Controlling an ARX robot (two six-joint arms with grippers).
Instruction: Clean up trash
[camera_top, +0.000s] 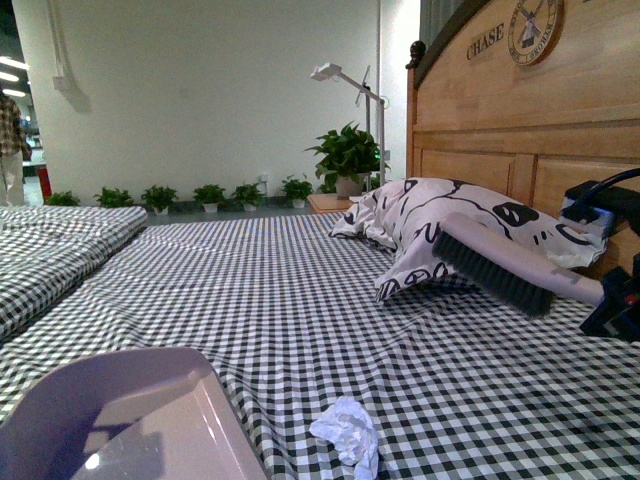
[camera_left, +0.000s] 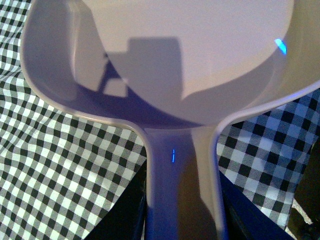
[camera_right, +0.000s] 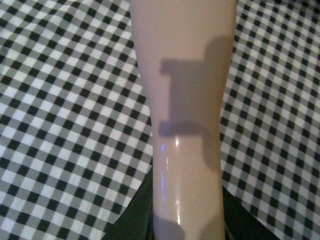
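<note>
Bed (camera_top: 300, 320) covered with a black-and-white gingham sheet, lightly wrinkled; it fills the lower half of the front view. A second checked bed (camera_top: 50, 250) sits at far left. Wooden headboard (camera_top: 520, 130) at right, lettered "CHASE", with a round emblem above. Patterned black-and-white pillow (camera_top: 440, 225) lies against the headboard.

Trash (camera_top: 347, 432): small crumpled white wad on the sheet, near the front edge, just right of the dustpan (camera_top: 120, 420). Wad and pan are close, but contact cannot be confirmed.

Left wrist view: pale dustpan handle runs down between dark parts of the left tool (camera_left: 182, 220), which appears clamped on it; pan rests over the checked sheet.

Right wrist view: pale brush (camera_top: 500, 265) handle runs down between dark parts of the right tool (camera_right: 187, 220), evidently gripped. In the front view the brush, with dark bristles, is held above the sheet, in front of the pillow.

Room: white wall, row of potted plants (camera_top: 210, 195) along the floor, larger plant (camera_top: 347, 155) on a low stand, white lamp (camera_top: 350, 85).
</note>
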